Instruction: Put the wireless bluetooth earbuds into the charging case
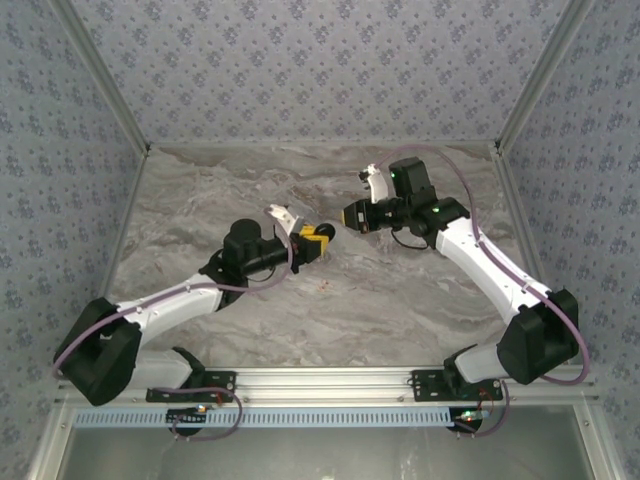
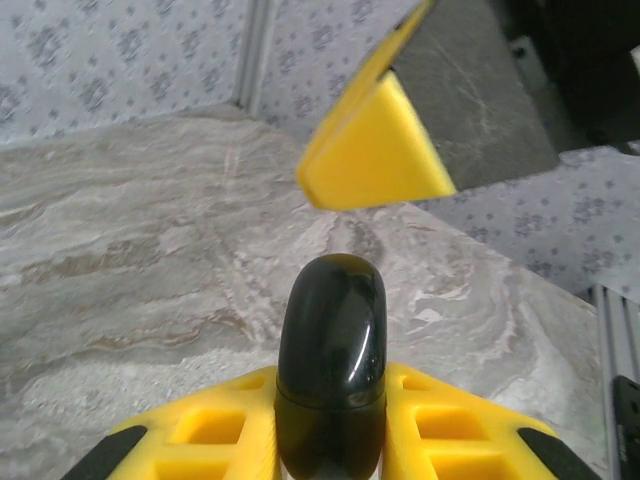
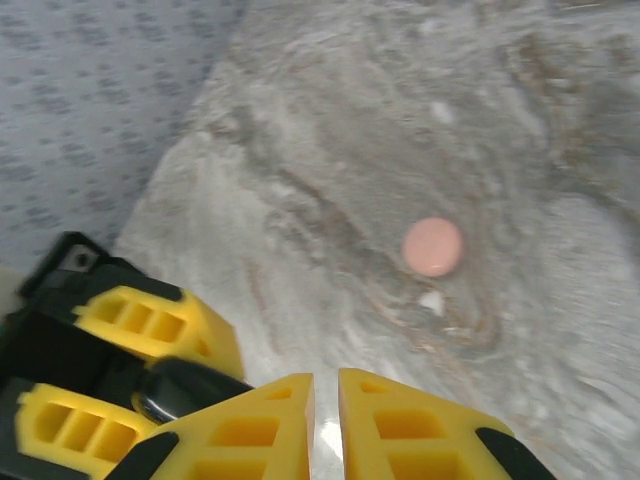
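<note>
**Status.** Early, by judgement. The charging case [image 3: 432, 246] lies alone, showing only a plain pink face. Whether it is open cannot be told, and nothing is seen seated in it. Both earbuds are judged yet to be put in, so the whole insertion is left to do.

**Item 1: left fingers** [image 2: 258, 430]. Yellow, clenched on a glossy black puck [image 2: 332, 360]. The puck stands upright between them, its rounded end poking out past the tips. What it is and its part in the job are unclear.

**Item 2: right fingers** [image 3: 300, 425]. Yellow, drawn together to a thin slit. Nothing can be made out in the slit, and whether something tiny is nipped there cannot be told. They hang above the surface, tips turned toward the left pair. The two pairs sit close, tip facing tip, with a small gap between them in the top view.

**Item 3: worktop** [image 3: 500, 120]. Grey veined marble pattern.

**Item 4: charging case, location.** Flat on the worktop, ahead of the right fingers in their wrist view and well apart from both pairs. Neither pair touches it.

**Item 5: pale fleck** [image 3: 432, 300]. Just beside the case on its near side. Too small to identify.
</note>
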